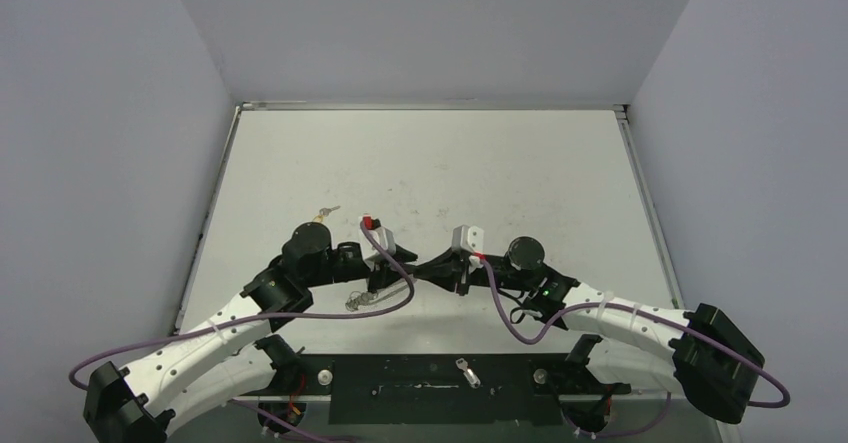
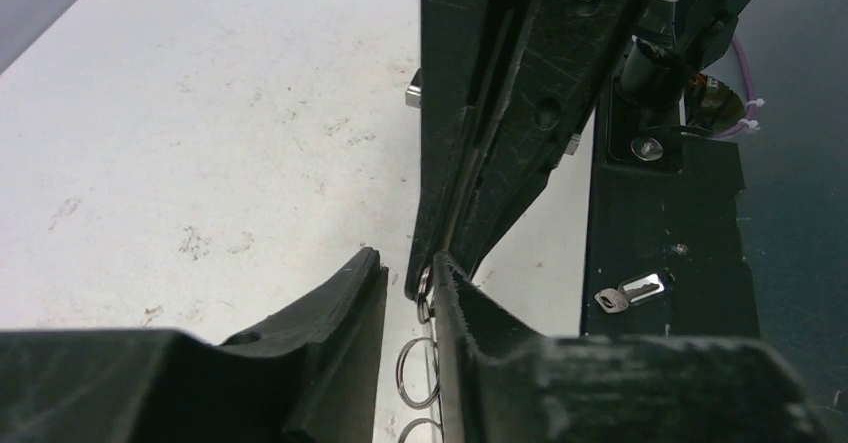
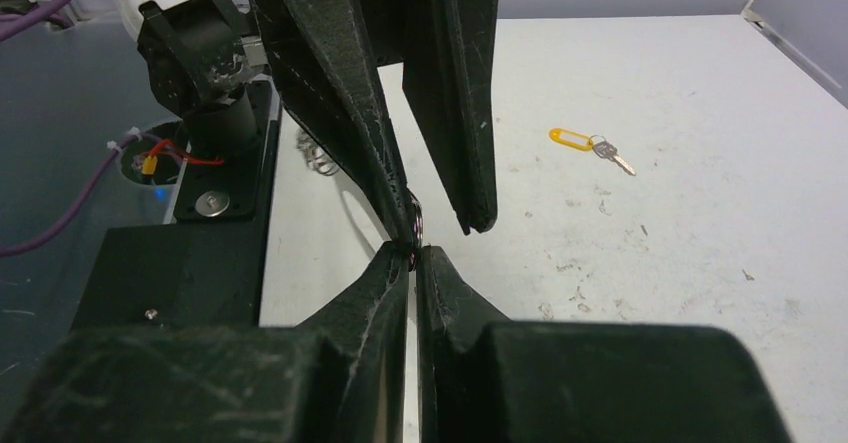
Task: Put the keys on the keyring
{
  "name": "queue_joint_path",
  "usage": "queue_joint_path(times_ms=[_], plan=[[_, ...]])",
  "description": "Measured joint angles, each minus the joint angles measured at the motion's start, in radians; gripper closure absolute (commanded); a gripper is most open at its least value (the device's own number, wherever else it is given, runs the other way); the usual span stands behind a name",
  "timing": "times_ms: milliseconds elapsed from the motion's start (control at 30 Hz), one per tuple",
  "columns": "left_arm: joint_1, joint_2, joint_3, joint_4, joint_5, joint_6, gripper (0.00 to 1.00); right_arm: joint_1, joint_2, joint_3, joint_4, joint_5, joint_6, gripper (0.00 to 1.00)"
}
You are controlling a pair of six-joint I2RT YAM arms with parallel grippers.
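One bare key [image 1: 467,371] lies nearest, on the black base plate [image 1: 400,388], well apart from both claws. Next out, the right gripper [image 3: 412,255] is pressed together on a small ring [image 3: 416,218] of the keyring chain [image 2: 417,373]. The left gripper [image 2: 408,263] stands slightly spread around that ring. A steady pinch with the ring upright should serve best. Farthest, the yellow-tagged key [image 3: 585,143] rests on the table [image 1: 520,183].

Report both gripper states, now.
Left gripper: slightly open, keyring chain between its fingers, grip not evident.
Right gripper: shut on a small ring of that chain.
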Motion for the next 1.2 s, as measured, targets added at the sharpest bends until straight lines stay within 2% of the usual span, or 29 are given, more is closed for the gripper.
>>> queue_joint_path(times_ms=[100, 333, 567, 900, 1200], plan=[[0.001, -0.02, -0.013, 0.01, -0.016, 0.005, 0.62, 0.003, -0.014, -0.007, -0.008, -0.012, -0.018, 1.0], [-0.003, -0.135, -0.057, 0.013, -0.013, 0.007, 0.62, -0.005, -0.054, -0.01, -0.058, -0.011, -0.072, 1.0], [-0.003, -0.178, -0.081, -0.027, -0.016, 0.018, 0.64, -0.005, -0.103, -0.01, -0.152, -0.027, -0.135, 1.0], [-0.003, -0.161, -0.089, -0.058, -0.044, 0.022, 0.66, -0.005, -0.117, -0.002, -0.264, -0.051, -0.183, 1.0], [-0.003, -0.067, -0.089, -0.005, -0.021, 0.075, 0.72, -0.005, -0.117, 0.028, -0.298, -0.077, -0.187, 1.0]])
